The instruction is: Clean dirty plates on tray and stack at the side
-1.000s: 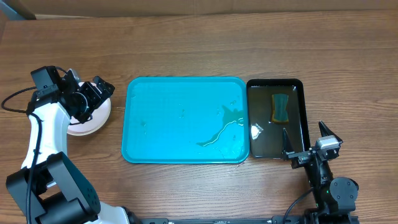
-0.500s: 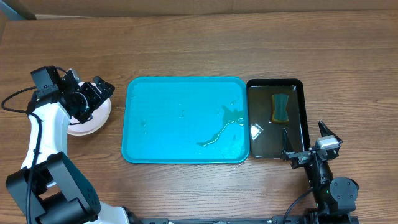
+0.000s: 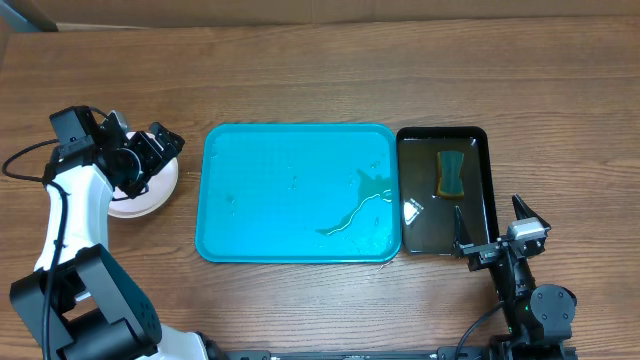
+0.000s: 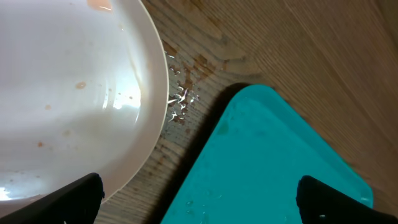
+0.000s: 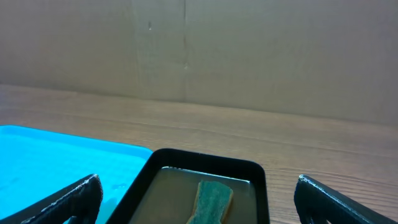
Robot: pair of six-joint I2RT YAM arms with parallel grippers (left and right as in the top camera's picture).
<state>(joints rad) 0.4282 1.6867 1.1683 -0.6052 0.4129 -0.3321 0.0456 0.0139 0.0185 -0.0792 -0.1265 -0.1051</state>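
A white plate, flecked with orange-red specks and smeared at its top edge, fills the upper left above the wooden table. Water droplets glisten on the bare wood between the plate's rim and the rounded corner of the turquoise tray. The left gripper shows dark fingertips spread wide at both bottom corners.

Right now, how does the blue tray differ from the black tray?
The blue tray is larger and wider; the black tray is narrower. The blue tray holds only a thin wet streak; the black tray holds murky liquid and a sponge. Both are rimmed rectangles with rounded corners, side by side.
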